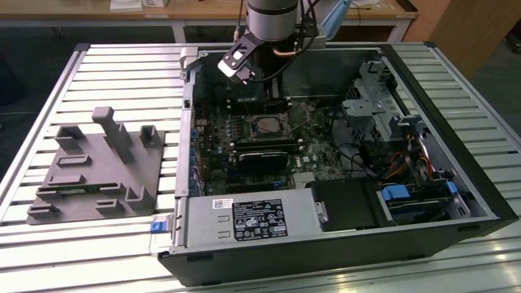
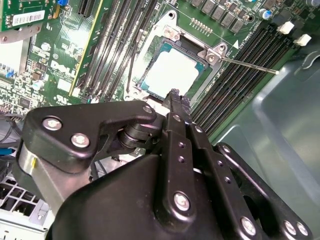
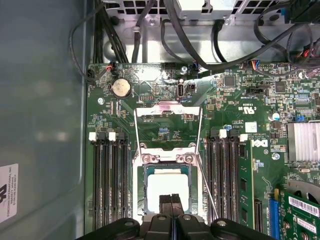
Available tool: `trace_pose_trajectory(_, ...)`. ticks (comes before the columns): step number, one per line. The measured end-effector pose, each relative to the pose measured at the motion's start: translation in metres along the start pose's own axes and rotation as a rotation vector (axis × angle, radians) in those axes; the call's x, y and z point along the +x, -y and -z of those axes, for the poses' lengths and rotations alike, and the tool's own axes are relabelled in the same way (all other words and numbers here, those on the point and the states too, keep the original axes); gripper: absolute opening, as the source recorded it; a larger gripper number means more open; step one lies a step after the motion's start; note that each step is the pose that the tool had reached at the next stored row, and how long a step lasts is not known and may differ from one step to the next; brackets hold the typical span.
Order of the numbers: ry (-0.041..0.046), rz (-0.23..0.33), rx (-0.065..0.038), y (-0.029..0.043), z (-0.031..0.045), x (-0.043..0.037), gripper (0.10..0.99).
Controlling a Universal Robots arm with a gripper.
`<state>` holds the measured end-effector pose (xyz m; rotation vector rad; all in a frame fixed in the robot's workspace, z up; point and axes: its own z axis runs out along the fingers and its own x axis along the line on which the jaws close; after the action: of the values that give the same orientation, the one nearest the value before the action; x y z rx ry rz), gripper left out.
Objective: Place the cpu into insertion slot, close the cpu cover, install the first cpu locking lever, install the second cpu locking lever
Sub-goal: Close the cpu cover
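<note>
White printed label (image 1: 254, 220) on the power supply (image 1: 204, 235), lower centre of the exterior view. In the first wrist view there's a white sticker (image 3: 7, 192) on the case wall (image 3: 45, 100) and a barcode strip on the green card (image 3: 300, 220). We make out logo print on the board too.

End effector (image 3: 171, 200) in both wrist views (image 2: 172, 95): fingers pressed together, nothing visible between them. The tip sits over the edge of the cpu (image 3: 162, 186); we can't tell if it touches.

The cpu is seated in the socket, silver top exposed. The cpu cover (image 3: 167, 107) is swung open, off the chip. The locking lever (image 3: 207, 187) is a thin rod just beside the socket, unlatched.

The case lies on the slatted worktop (image 1: 122, 79), with a grey fixture (image 1: 97, 171) at the exterior view's left.
</note>
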<state>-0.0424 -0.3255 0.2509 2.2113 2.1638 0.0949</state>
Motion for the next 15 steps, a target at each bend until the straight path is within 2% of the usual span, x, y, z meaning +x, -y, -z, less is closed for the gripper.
trace_pose_trajectory(9,0.0001,0.000,0.000,0.0000,0.0004,0.0000,0.106)
trace_pose_trajectory(15,-0.0001,0.000,0.000,-0.0005,0.0062,0.0001,0.106)
